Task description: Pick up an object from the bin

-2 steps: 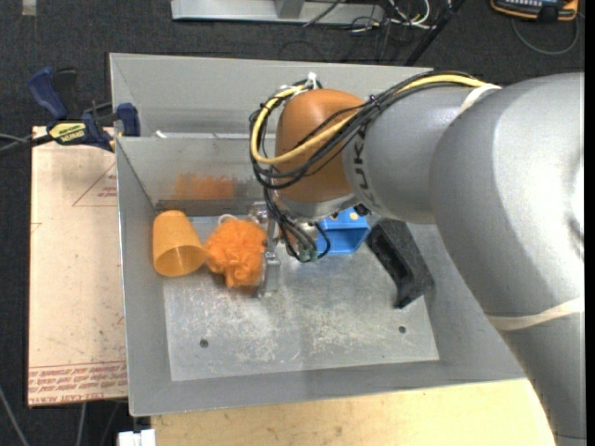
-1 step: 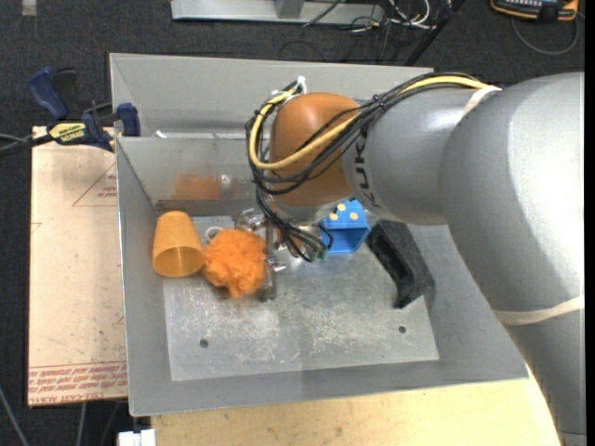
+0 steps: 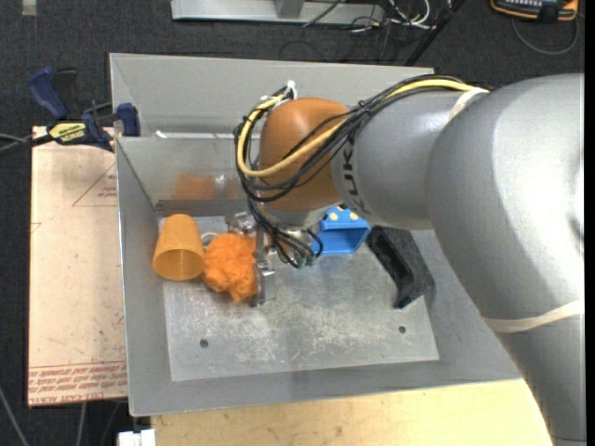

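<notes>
Claw (image 3: 262, 263) sits low in the grey metal bin (image 3: 307, 342), right against a crumpled orange soft-looking lump (image 3: 229, 264) left of centre; can't tell if it's open or clamped. Orange plastic cup (image 3: 178, 247) lies tipped over just left of the lump, with a blue plastic block (image 3: 342, 233) and a black angled piece (image 3: 402, 269) off to the right.

The bin (image 3: 307, 347) holds 1 orange cup (image 3: 178, 247), 1 orange lump (image 3: 231, 264), 1 blue block (image 3: 342, 233), 1 black bracket (image 3: 403, 268).

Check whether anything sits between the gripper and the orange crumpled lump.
Nothing visible: the gripper is down at the right edge of the orange crumpled lump; the orange cup lies on its left.
</notes>
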Available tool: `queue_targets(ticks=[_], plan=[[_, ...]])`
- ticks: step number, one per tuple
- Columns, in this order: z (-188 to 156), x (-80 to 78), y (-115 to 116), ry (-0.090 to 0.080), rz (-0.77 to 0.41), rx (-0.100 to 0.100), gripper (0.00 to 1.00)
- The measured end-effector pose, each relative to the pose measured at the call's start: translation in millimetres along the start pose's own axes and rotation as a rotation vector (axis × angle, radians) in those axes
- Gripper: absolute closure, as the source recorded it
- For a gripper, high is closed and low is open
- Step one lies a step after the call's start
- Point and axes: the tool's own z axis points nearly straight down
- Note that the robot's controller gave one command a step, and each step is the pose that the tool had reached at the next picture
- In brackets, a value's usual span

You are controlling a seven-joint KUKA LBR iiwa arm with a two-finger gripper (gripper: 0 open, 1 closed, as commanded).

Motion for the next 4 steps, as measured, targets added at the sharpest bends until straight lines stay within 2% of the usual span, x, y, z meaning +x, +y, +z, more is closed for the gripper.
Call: queue_targets(ticks=[1, 2, 3, 4], plan=[[0.4, 0.4, 5.5, 0.001, 0.041, 0.0, 0.0], [1.5, 11.6, 18.2, -0.002, -0.466, -0.001, 1.0], [1.5, 11.6, 18.1, -0.002, -0.466, -0.001, 1.0], [-33.3, 37.0, 2.6, 0.003, -0.455, -0.005, 1.0]])
